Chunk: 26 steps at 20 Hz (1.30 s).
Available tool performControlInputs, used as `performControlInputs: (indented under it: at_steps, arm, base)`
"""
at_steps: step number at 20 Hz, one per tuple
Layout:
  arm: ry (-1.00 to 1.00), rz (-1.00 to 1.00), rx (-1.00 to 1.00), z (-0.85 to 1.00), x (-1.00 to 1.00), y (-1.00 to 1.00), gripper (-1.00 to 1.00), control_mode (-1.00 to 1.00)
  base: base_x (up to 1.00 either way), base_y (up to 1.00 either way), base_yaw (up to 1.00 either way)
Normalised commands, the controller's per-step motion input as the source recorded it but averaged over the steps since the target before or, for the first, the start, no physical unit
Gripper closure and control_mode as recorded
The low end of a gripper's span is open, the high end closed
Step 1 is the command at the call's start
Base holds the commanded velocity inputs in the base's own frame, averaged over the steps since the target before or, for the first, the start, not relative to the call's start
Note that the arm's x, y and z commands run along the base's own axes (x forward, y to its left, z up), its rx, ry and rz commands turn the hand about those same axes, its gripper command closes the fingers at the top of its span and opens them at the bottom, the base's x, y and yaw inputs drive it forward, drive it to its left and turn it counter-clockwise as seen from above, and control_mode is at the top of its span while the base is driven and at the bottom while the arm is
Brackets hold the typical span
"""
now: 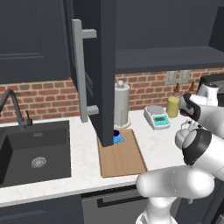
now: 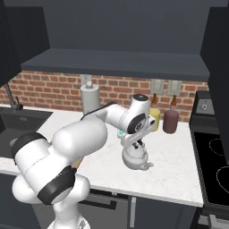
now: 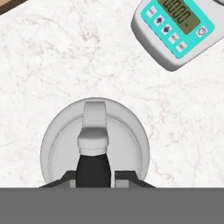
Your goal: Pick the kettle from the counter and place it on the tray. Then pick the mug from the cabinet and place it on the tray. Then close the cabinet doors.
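The silver-grey kettle (image 2: 135, 159) stands on the white counter (image 2: 179, 156), right of the tray (image 1: 124, 159). My gripper (image 2: 138, 145) comes down on it from above. In the hand view the kettle (image 3: 94, 131) lies right below, and my gripper (image 3: 93, 177) is still open around its dark top handle, one finger on each side. A small blue mug (image 1: 117, 137) shows at the tray's far end, partly hidden by the open cabinet door (image 1: 105, 65). The cabinet (image 1: 166, 59) above stands open, with its shelf showing.
A kitchen scale (image 1: 157, 117) sits just beyond the kettle, with a paper-towel roll (image 1: 122, 105) to its left. Yellow (image 1: 173, 106) and maroon (image 2: 171, 120) canisters stand by the brick wall. The sink (image 1: 35, 157) lies far left, the stove (image 2: 214, 165) right.
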Motion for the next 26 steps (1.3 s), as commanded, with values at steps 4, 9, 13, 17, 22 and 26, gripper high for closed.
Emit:
performControlInputs:
  at_steps: [4, 9, 13, 17, 22, 26]
  arm:
    - [-0.04, 0.00, 0.00, 0.05, -0.24, 0.07, 1.00, -1.00]
    - [-0.03, 0.05, -0.01, 0.48, -0.38, 0.29, 1.00, -1.00]
    - [0.00, 0.18, -0.03, 0.66, -0.16, 0.60, 1.00, -1.00]
    - [0.03, 0.21, -0.05, 0.54, -0.11, 0.86, 1.00, -1.00]
    - [0.08, 0.22, -0.08, 0.32, -0.15, 0.99, 1.00, -1.00]
    - [0.09, 0.20, -0.07, 0.14, -0.20, 1.00, 1.00, -1.00]
  base:
    - [0.00, 0.00, 0.00]
    - [0.00, 0.00, 0.00]
    - [0.00, 0.00, 0.00]
    - [0.00, 0.00, 0.00]
    - [0.00, 0.00, 0.00]
    - [0.00, 0.00, 0.00]
